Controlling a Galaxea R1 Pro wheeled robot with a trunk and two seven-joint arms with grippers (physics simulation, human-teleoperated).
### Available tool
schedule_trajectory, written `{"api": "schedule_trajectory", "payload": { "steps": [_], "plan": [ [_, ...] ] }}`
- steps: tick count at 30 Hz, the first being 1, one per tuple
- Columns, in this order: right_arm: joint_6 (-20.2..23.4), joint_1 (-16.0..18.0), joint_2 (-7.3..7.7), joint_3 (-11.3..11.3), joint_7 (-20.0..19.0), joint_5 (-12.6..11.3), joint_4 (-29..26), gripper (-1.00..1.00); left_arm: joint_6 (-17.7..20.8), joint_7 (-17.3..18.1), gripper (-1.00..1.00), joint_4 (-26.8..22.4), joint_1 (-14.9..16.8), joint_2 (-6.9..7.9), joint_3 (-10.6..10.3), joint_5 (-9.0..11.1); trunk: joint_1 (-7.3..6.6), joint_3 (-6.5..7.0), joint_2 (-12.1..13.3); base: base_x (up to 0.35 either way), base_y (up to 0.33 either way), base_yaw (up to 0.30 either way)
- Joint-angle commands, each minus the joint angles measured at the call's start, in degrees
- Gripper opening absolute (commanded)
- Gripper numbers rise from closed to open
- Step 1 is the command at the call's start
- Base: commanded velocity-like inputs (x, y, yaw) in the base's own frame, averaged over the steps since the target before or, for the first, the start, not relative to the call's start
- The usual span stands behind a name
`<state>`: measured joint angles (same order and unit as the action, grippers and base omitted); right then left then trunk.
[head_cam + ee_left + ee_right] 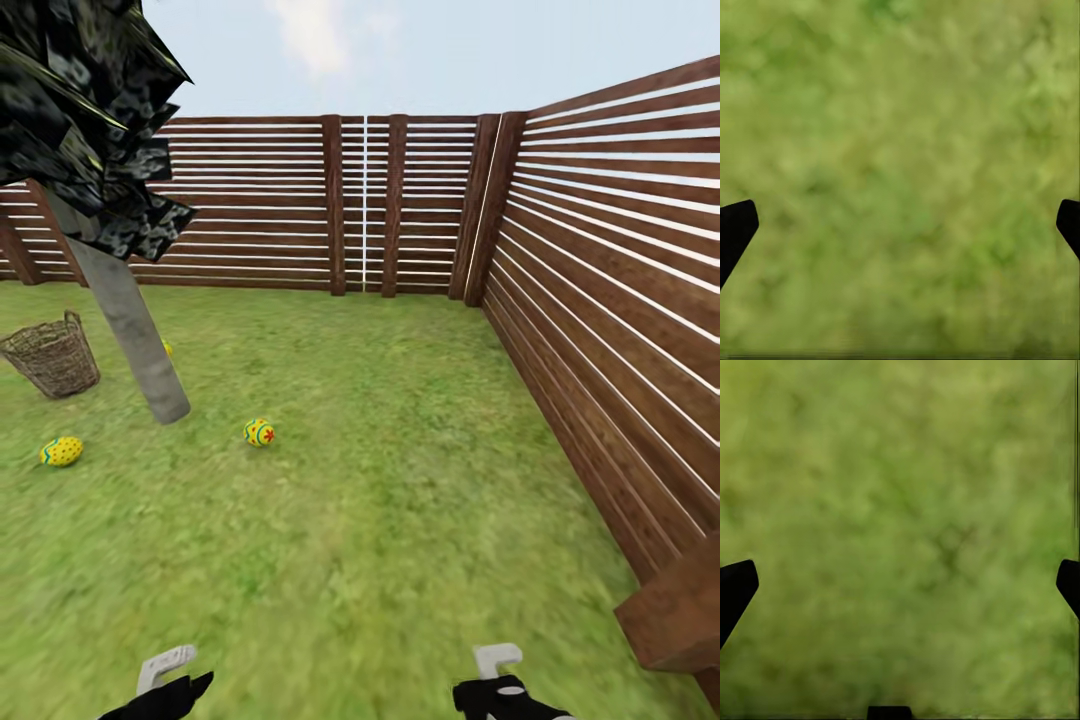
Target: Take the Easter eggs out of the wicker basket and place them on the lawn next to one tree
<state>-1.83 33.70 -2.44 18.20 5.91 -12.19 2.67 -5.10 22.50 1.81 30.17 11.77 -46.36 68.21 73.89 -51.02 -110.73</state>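
Note:
In the head view a pale grey tree (130, 320) leans up into dark blocky leaves on the lawn (380, 520). One Easter egg (259, 432) lies on the grass just right of the trunk's foot. A second egg (61, 451) lies to its left. A third yellow egg (167, 348) peeks out from behind the trunk. The wicker basket (52, 355) stands upright left of the tree, its inside hidden by its wall. My left gripper (900, 225) and right gripper (900, 585) hang open over bare grass, far nearer to me than the eggs.
A brown slat fence (620, 300) runs along the right side and across the back, meeting in a corner (490, 200). A wooden fence piece (675, 610) juts in at the lower right. Open grass stretches between me and the tree.

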Motion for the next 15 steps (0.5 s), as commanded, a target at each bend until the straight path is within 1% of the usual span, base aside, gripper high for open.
{"api": "schedule_trajectory", "payload": {
  "steps": [1, 5, 7, 8, 10, 11, 13, 14, 15],
  "plan": [
    [-0.19, -0.31, 0.24, 0.51, 0.01, -0.52, 0.2, 1.0, -0.24, -0.11, 1.0, 0.2, -0.01, -0.05, -0.48, 0.35, -0.23, 0.14, 0.39, 0.0, 0.0, 0.0],
    [-0.19, -1.94, 1.06, 0.52, -0.11, -0.51, 0.23, 1.0, -0.23, -3.54, 1.0, 0.21, -0.25, -0.13, -0.58, 0.28, -1.11, 0.86, 2.0, 0.0, 0.0, 0.0],
    [-0.17, -2.42, 2.23, 0.52, -0.78, -0.61, 0.18, 1.0, -0.21, -4.41, 1.0, 0.21, -0.4, -0.37, -0.98, 0.27, -1.55, 1.22, 2.8, 0.0, 0.0, 0.0],
    [-0.16, -2.58, 3.04, 0.52, -1.9, -0.66, 0.17, 1.0, -0.19, -4.63, 1.0, 0.2, -0.47, -0.49, -1.38, 0.26, -1.77, 1.4, 3.2, 0.0, 0.0, 0.0],
    [-0.17, -2.74, 5.03, 0.52, -5.73, -0.68, 0.19, 1.0, -0.19, -4.85, 1.0, 0.15, -0.73, -0.69, -2.61, 0.26, -2.21, 1.76, 4.0, 0.0, 0.0, 0.0],
    [-0.17, -2.76, 5.58, 0.52, -6.84, -0.7, 0.2, 1.0, -0.19, -4.89, 1.0, 0.15, -0.85, -0.8, -2.99, 0.26, -2.43, 1.94, 4.4, 0.0, 0.0, 0.0],
    [-0.23, -2.82, 7.51, 0.52, -10.41, -0.99, 0.22, 1.0, -0.19, -5.01, 1.0, 0.13, -1.25, -1.1, -4.54, 0.26, -2.87, 2.3, 5.21, 0.0, 0.0, 0.0],
    [-0.26, -2.84, 8.41, 0.52, -12.06, -1.15, 0.18, 1.0, -0.21, -5.06, 1.0, 0.15, -1.41, -1.22, -5.69, 0.26, -3.09, 2.48, 5.61, 0.0, 0.0, 0.0],
    [-0.26, -2.84, 8.53, 0.52, -12.29, -1.17, 0.17, 1.0, -0.22, -5.09, 1.0, 0.16, -1.43, -1.24, -5.86, 0.28, -3.31, 2.65, 6.01, 0.0, 0.0, 0.0]
  ]
}}
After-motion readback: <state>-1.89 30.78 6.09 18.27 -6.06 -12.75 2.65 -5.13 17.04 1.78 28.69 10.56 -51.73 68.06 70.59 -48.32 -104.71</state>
